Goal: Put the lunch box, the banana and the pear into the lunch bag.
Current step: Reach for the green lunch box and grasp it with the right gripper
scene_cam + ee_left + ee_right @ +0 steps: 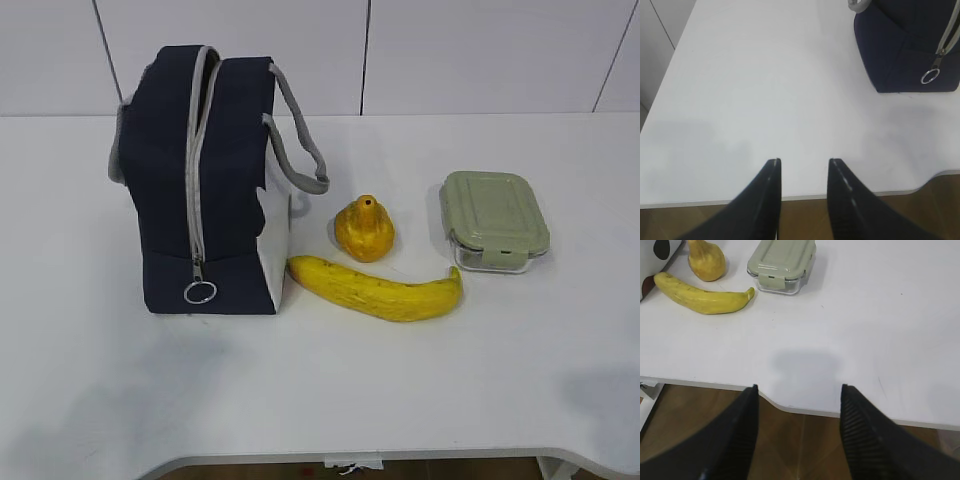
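Both hands empty, jaws apart | lunch bag [215, 180] unzipped, soft: take ring pull [200, 292] | lunch box [495, 220] rigid, slick: grip sides | banana [378, 287], pear [364, 229] bruise easily

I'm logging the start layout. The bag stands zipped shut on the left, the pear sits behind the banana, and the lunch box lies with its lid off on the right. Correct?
Not quite: the lunch box has its green lid on, as the exterior view shows. The bag is unzipped, too; the pear and banana are as you say.
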